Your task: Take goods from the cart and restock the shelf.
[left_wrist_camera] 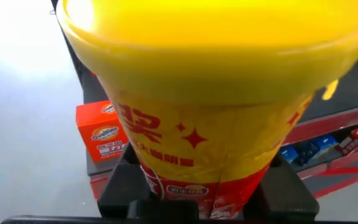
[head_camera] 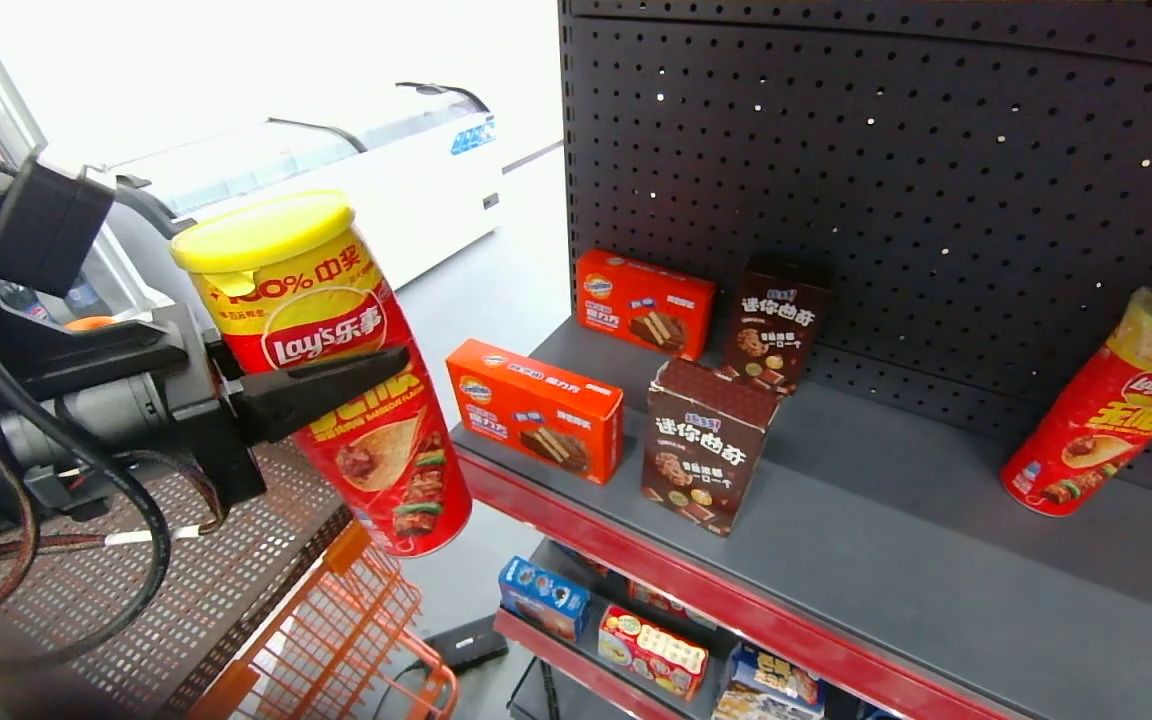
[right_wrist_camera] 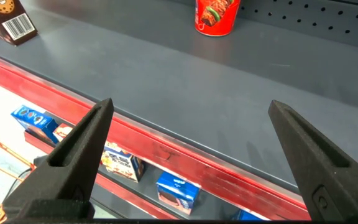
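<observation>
Left claw point(head_camera: 356, 375) is clamped on the chip can point(head_camera: 321, 370) around the middle of its body, one finger across the front label, the other hidden behind. The can hangs in the air above the orange cart point(head_camera: 336, 620), tilted with the yellow lid up, just beside the shelf's point(head_camera: 886, 540) left end and not yet over it. In the left wrist view the can point(left_wrist_camera: 210, 93) sits between the two dark fingers point(left_wrist_camera: 123, 193).

Right claw point(right_wrist_camera: 194, 155) is spread wide and holds nothing, hovering over the shelf's red front edge point(right_wrist_camera: 166, 146).

On the shelf: two orange boxes point(head_camera: 536, 410), two brown boxes point(head_camera: 706, 445) and a second chip can point(head_camera: 1111, 405) at the far right, standing upright near the pegboard.

Handling, as a guess: the can is likely light, a stiff tube that dents if squeezed hard, with a glossy wrap that could slip — mid-body grip looks right. It is tall and narrow, so it tips easily; set it down flat on the bare stretch between the brown boxes and the other can. Contents are fragile — no dropping.
</observation>
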{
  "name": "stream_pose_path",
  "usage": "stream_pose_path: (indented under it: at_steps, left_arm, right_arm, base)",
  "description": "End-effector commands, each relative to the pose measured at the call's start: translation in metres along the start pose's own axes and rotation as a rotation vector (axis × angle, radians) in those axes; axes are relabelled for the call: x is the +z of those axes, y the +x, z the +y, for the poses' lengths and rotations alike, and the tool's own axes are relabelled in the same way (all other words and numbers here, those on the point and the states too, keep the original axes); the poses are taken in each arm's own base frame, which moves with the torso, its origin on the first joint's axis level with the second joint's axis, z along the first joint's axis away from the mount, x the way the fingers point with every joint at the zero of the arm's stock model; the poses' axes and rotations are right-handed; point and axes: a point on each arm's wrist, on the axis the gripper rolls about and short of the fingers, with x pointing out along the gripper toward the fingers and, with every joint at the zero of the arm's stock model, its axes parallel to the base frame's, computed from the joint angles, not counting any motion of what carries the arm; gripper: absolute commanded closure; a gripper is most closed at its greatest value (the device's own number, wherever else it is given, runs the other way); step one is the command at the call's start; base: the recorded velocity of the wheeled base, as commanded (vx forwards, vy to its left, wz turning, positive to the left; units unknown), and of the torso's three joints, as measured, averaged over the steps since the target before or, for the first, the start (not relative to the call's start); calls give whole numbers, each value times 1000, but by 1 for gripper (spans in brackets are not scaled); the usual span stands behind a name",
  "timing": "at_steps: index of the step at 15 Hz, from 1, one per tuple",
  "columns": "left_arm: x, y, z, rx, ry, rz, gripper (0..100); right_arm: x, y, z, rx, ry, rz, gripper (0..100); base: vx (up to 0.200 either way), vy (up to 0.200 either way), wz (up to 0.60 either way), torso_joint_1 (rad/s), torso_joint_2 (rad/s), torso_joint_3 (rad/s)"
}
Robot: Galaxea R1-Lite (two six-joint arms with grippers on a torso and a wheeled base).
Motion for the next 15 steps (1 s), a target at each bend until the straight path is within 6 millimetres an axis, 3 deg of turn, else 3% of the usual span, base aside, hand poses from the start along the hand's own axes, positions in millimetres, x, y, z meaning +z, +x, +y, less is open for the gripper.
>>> stream_pose_path:
  at_steps: [1, 6, 11, 15]
  left_arm:
    - [0, 0, -1, -23, -1, 2, 100]
    - [2, 5, -13, -182, 13, -18, 100]
    - [4, 3, -23, -223, 18, -29, 100]
    - [4, 4, -26, -236, 16, -27, 100]
  right_arm:
    - [0, 0, 0, 1, -2, 0, 0]
    - [0, 0, 0, 7, -3, 0, 0]
    - [0, 0, 0, 10, -3, 0, 0]
    - [0, 0, 0, 10, -3, 0, 0]
  base:
    - [0, 0, 0, 0, 0, 0]
    - [0, 0, 0, 0, 0, 0]
    - [0, 0, 0, 0, 0, 0]
    - [0, 0, -600, -4, -2, 5]
